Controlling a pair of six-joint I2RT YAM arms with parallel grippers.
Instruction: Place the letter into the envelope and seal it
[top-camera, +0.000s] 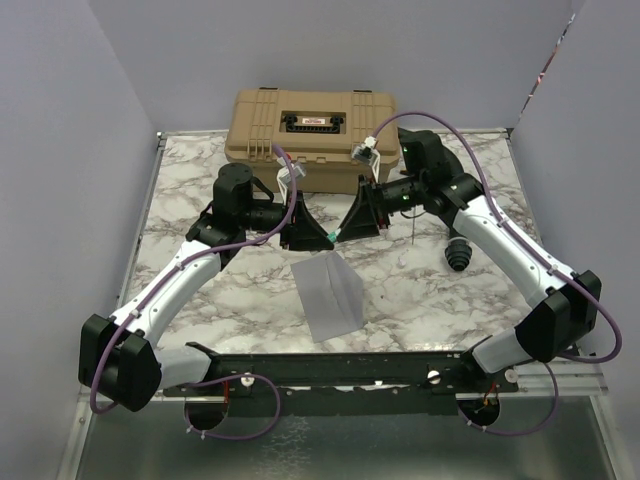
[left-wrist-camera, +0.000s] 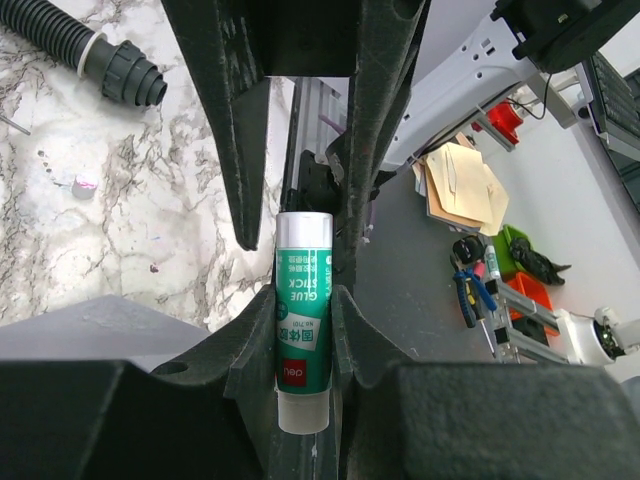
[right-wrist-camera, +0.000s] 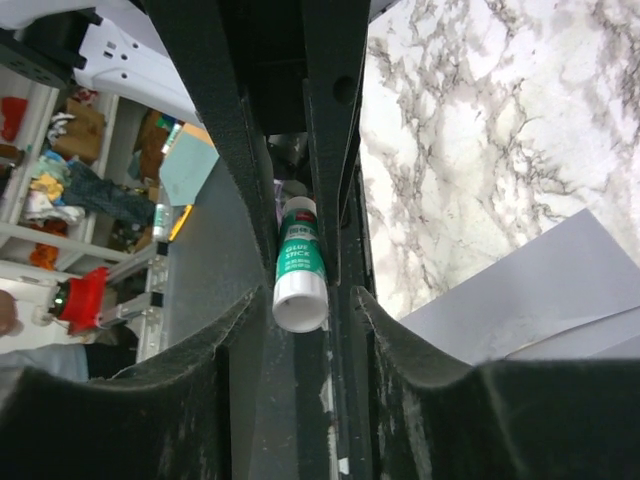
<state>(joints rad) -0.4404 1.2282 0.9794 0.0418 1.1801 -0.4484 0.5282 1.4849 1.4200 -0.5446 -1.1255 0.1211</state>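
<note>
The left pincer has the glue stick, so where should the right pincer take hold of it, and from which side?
Probably the white end of the glue stick that juts past the left pincer. The stick lies roughly level and points at the right pincer, so come straight in from the right, a finger on each side of that round end.

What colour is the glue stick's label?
Green with white lettering; the glue stick shows best in the left wrist view.

Bright, even overhead light; soft shadows; near foreground blurry in wrist views.
</note>
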